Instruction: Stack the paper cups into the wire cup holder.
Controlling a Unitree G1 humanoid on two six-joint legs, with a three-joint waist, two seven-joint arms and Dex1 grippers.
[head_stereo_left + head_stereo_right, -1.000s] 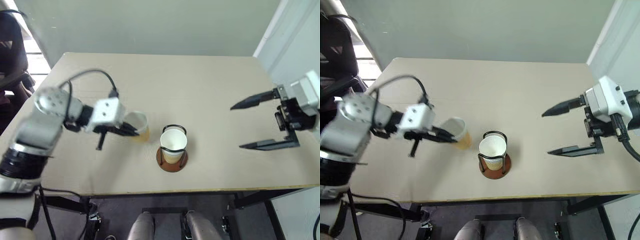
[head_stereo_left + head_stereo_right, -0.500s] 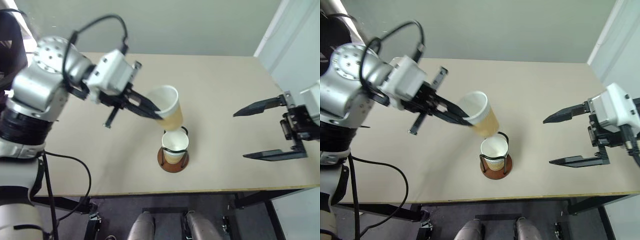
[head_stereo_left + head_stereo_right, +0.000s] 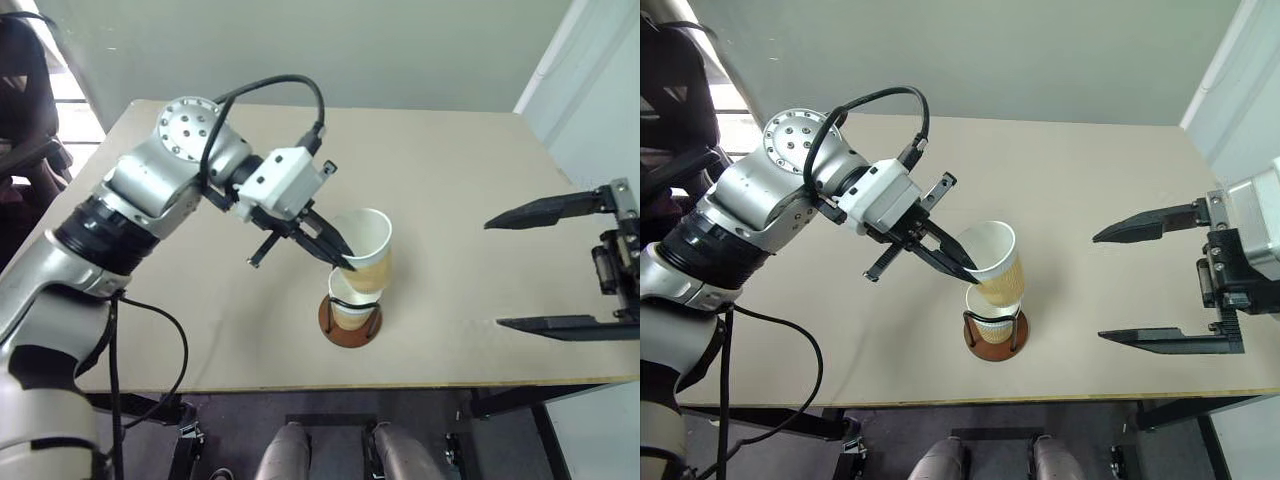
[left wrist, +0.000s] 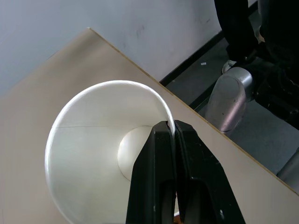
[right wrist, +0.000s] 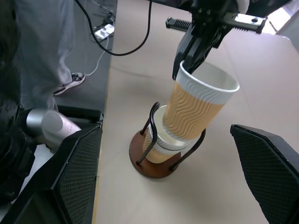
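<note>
**a:** head cam first. the left gripper (image 3: pixel 342 260) is pinched tight on the rim of a paper cup (image 3: pixel 366 250), one finger inside the wall and one outside. the cup hangs tilted right over the wire cup holder (image 3: pixel 349 318), which stands near the front edge of the table (image 3: pixel 450 180). its bottom looks like it's just entering the cup already in the holder (image 3: pixel 345 305). the right gripper (image 3: pixel 1170 283) hangs off to the side with its fingers spread wide, holding nothing.

**b:** so what's the trick for this step?

**a:** i'd say straighten the cup before pushing down. it's leaning, and if it goes in crooked it could catch the lower rim or a wire loop and tip the whole stand.

**b:** left wrist cam help?

**a:** a bit. you look straight into the white inside of the cup (image 4: pixel 100 140) with the two black fingers (image 4: pixel 159 186) squeezed together on the rim. table edge and floor beyond it.

**b:** right wrist cam?

**a:** best angle imo. the held cup (image 5: pixel 201 109) sits slanted, bottom tucked into the seated cup's rim (image 5: pixel 161 137), between the black loops rising from the brown disc base (image 5: pixel 152 165). a person's legs show at the side. i'd lower slowly, square it up, and only let go once it nests.
</note>
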